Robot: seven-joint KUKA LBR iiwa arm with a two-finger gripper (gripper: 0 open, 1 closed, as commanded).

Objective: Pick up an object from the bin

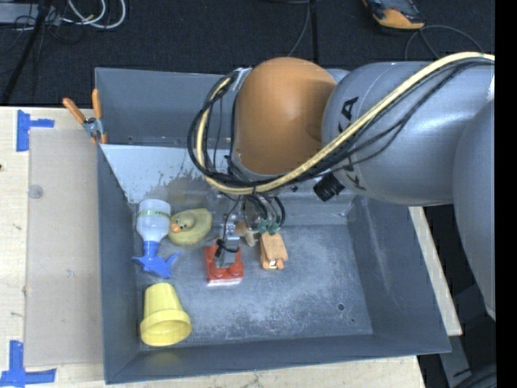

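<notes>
Reaching in from the right, the large grey robot arm (404,136) with its rounded orange cover (283,115) and loops of black and yellow cable (212,148) hangs over the far half of the grey metal bin (323,297). Below the cover, the slim gripper (229,247) points down at a small flat red plastic piece (224,272) lying near the middle of the bin floor, somewhat left of centre. Its tip sits over the far edge of this red piece; whether it touches cannot be told, nor whether the tool is released or clenched.

Just right of the gripper lies a small tan wooden block (273,251), set apart from the red piece by a narrow gap. To the left, near the far wall, rests a yellow rubber duck (191,227), and just beside it on the left lies a white plastic bottle-shaped toy with a blue star-shaped foot (153,219), the foot pointing toward the near side. A yellow plastic cone-shaped cup (164,317) lies on its side in the near left corner, well apart from the gripper.
</notes>
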